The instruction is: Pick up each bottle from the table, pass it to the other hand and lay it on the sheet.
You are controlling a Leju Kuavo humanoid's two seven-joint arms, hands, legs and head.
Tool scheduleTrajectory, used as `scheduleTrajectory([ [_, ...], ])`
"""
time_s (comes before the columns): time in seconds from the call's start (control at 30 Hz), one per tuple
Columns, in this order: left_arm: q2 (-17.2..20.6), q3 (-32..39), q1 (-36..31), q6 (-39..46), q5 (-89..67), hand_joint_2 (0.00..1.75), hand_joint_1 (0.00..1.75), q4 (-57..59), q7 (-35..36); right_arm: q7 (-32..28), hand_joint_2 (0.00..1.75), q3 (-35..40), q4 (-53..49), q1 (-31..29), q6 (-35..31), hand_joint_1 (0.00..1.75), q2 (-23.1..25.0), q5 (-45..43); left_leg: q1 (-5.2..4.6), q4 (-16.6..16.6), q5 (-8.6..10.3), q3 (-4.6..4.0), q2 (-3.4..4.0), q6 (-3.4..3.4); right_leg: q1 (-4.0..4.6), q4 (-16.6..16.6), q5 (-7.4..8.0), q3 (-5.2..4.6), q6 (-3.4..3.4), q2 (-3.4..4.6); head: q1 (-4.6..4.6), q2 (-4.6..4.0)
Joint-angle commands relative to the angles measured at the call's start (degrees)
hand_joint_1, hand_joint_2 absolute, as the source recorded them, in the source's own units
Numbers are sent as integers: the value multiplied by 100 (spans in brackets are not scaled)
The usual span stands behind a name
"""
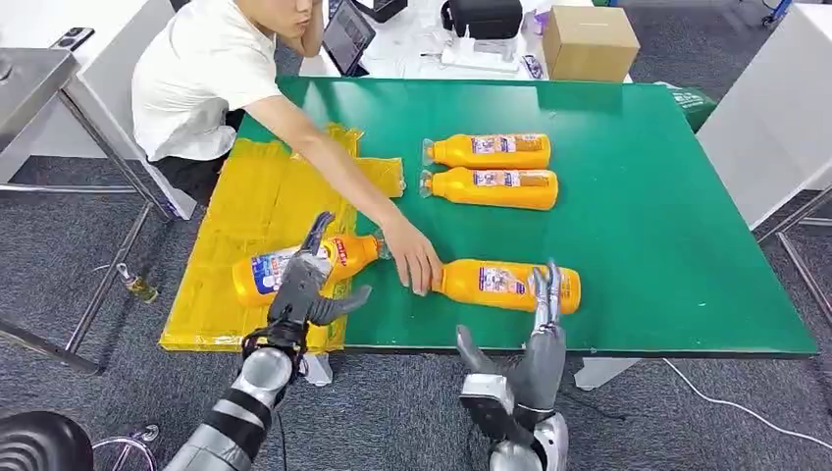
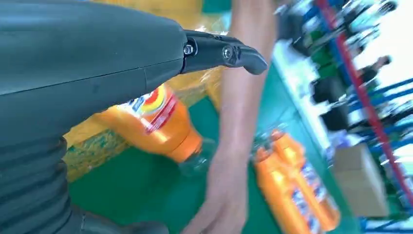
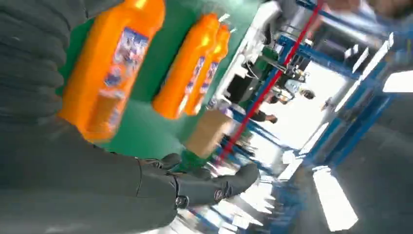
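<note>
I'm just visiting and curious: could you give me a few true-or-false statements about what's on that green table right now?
1. Four orange bottles are in view. True: two lie side by side, one near the front edge, one on the yellow sheet.
2. The person's hand rests on the cardboard box. False: it lies on the green table between two bottles; the cardboard box stands beyond the table.
3. The left hand is over the bottle on the sheet. True.
4. The sheet is blue. False: yellow.

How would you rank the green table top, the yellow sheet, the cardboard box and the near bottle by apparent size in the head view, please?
1. green table top
2. yellow sheet
3. cardboard box and near bottle: look alike; the box is farther, so unsure.
</note>
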Motion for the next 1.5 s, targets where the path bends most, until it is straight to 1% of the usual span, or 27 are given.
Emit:
scheduleTrajectory([
  [0.03,156,-888,1047,687,-596,175,0,-1070,-232,1535,175,-1963,1432,-890,13,0,-967,3231,-6,-17,-3,37,2,17,-1,-25,-1,42,-7,-7,-2,0],
  [0.1,139,-913,1078,691,-599,175,0,-1065,-229,1537,175,-1954,1477,-927,13,0,-1009,3195,-6,-12,-4,29,-3,15,-1,-23,-2,38,-5,-10,-2,0],
  [0.13,139,-913,1078,691,-599,175,0,-1065,-229,1537,175,-1954,1477,-927,13,0,-1009,3195,-6,-16,-16,62,1,28,3,-35,-10,75,-13,-14,-2,0],
  [0.17,139,-913,1078,691,-599,175,0,-1065,-229,1537,175,-1954,1477,-927,13,0,-1009,3195,-11,-7,-6,24,-1,14,-7,-17,-4,33,-6,-7,2,0],
  [0.27,139,-913,1078,691,-599,175,0,-1065,-229,1537,175,-1954,1477,-927,13,0,-1009,3195,-15,-6,-7,21,5,9,-11,-13,-2,25,-8,-1,-4,0],
  [0.3,149,-1024,1097,620,-620,175,0,-1037,-254,2039,175,-1725,1528,-954,13,0,-1153,3509,-13,-7,-13,33,5,12,-8,-14,-7,37,-15,-5,0,0],
  [0.33,149,-1081,1115,590,-627,175,0,-1022,-261,2204,175,-1626,1659,-1016,13,0,-1274,3454,-15,-7,-8,24,-3,13,-11,-12,-4,27,-10,-10,-2,0],
  [0.43,158,-1345,1100,526,-644,175,0,-968,-307,2388,175,-1557,2736,-1622,13,0,-1684,3260,-10,-11,-17,51,10,20,-4,-24,-6,54,-16,-3,-4,0],
  [0.5,178,-1427,1027,489,-560,175,0,-967,-338,2340,175,-1578,3068,-1856,13,0,-1721,3180,-8,-5,-9,21,15,17,-3,-17,4,23,-4,8,-2,0],
  [0.57,178,-1427,1027,489,-560,175,0,-967,-338,2340,175,-1578,3068,-1856,13,0,-1721,3180,-11,-3,-6,16,6,17,-6,-13,3,20,-3,0,-2,0],
  [0.7,132,-1511,876,431,-430,175,0,-973,-379,2422,175,-1370,3295,-2165,13,0,-1704,3335,-14,-5,-13,45,15,24,-7,-15,-5,49,-18,0,-2,0],
  [0.8,120,-1613,819,353,-348,175,0,-914,-357,2544,175,-1177,3587,-2396,13,0,-1699,3347,-15,-1,-5,14,13,15,-12,-6,3,15,-6,5,-4,0],
  [0.83,115,-1657,785,331,-304,175,0,-852,-351,2643,175,-1070,3849,-2544,13,0,-1732,3346,-14,-1,-9,24,18,17,-9,-8,1,24,-11,8,-2,0],
  [0.97,106,-1695,736,332,-231,175,0,-785,-378,2724,175,-975,4221,-2720,13,0,-1767,3323,-12,-5,-10,37,17,21,-6,-14,0,37,-11,6,-4,0],
  [1.0,106,-1695,736,332,-231,175,0,-785,-378,2724,175,-975,4221,-2720,13,0,-1767,3323,-13,-2,-6,25,10,19,-7,-10,1,26,-7,0,-2,0],
  [1.03,97,-1741,678,333,-169,175,0,-746,-400,2723,175,-805,4656,-2923,13,0,-1791,3189,-12,-5,-9,35,10,22,-5,-14,-2,39,-11,-3,0,0],
  [1.1,98,-1780,628,304,-100,175,0,-712,-419,2734,175,-598,4954,-3036,13,0,-1786,3007,-12,-3,-6,22,17,18,-7,-11,4,23,-6,7,-2,0],
  [1.13,98,-1780,628,304,-100,175,0,-712,-419,2734,175,-598,4954,-3036,13,0,-1786,3007,-11,-6,-17,58,27,27,-2,-19,-3,58,-19,10,-2,0],
  [1.2,93,-1815,570,294,-16,175,0,-665,-426,2712,175,-522,5361,-3197,13,0,-1745,2915,-9,-6,-14,50,15,23,-1,-17,-5,56,-19,-2,-2,0],
  [1.23,89,-1832,536,282,31,175,0,-634,-436,2756,175,-438,5569,-3282,13,0,-1752,2953,-13,-4,-5,25,9,17,-9,-10,1,29,-9,-1,-2,0],
  [1.27,86,-1848,507,261,83,175,0,-606,-449,2687,175,-442,5878,-3388,26,0,-1725,2808,-13,-7,-8,37,9,19,-7,-13,-2,41,-14,-3,0,0],
  [1.33,92,-1874,468,229,147,175,0,-594,-463,2833,175,-355,6223,-3525,278,0,-1762,2832,-12,-6,-10,42,15,19,-6,-13,-3,43,-15,3,-4,0],
  [1.37,91,-1875,466,228,151,175,0,-595,-463,2845,175,-349,6230,-3531,281,0,-1769,2835,-11,-3,-6,26,9,16,-7,-10,0,30,-9,-1,-2,0],
  [1.4,90,-1872,464,213,187,175,0,-595,-453,2870,175,-342,6296,-3550,371,0,-1794,2819,-10,-5,-10,42,10,19,-4,-14,-4,46,-15,-3,-4,0],
  [1.43,93,-1879,464,208,190,175,0,-596,-452,2889,175,-331,6300,-3544,366,0,-1801,2825,-11,-4,-5,34,5,18,-7,-12,0,35,-9,-5,-2,0],
  [1.47,104,-1899,458,174,221,175,0,-602,-443,2958,175,-272,6371,-3578,578,0,-1830,2855,-11,-7,-8,50,6,21,-4,-16,-3,50,-14,-7,-2,0],
  [1.5,113,-1913,454,165,224,175,0,-606,-443,2966,175,-303,6409,-3593,745,21,-1827,2782,-10,-5,-4,40,1,19,-6,-13,0,41,-9,-11,-2,0],
])
